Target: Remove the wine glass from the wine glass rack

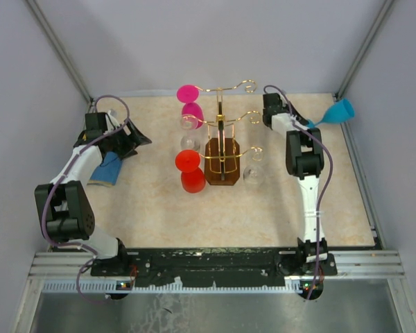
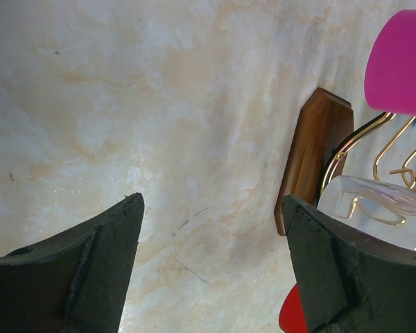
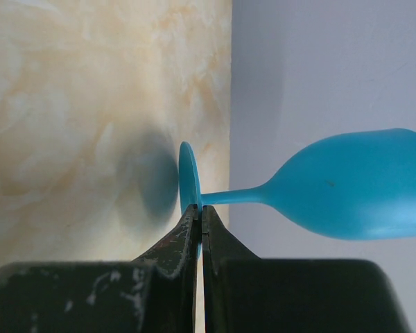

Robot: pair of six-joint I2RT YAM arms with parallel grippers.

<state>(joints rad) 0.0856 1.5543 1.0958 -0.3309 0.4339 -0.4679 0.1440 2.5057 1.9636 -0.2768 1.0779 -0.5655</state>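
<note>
The wine glass rack (image 1: 223, 142), gold wire on a brown wooden base (image 1: 222, 172), stands mid-table. A pink glass, a red glass (image 1: 191, 173) and clear glasses (image 1: 252, 173) hang on or stand around it. My right gripper (image 1: 312, 125) (image 3: 201, 208) is shut on the flat foot of a blue wine glass (image 1: 340, 111) (image 3: 353, 184). That glass is well to the right of the rack, its bowl pointing at the right wall. My left gripper (image 1: 135, 139) (image 2: 211, 201) is open and empty to the rack's left, above bare table.
A blue object (image 1: 109, 168) lies beside the left arm. The left wrist view shows the rack's base (image 2: 312, 159), a pink glass (image 2: 401, 66), a clear glass (image 2: 381, 208) and a bit of red (image 2: 291, 316) close by its right finger. Grey walls enclose the table.
</note>
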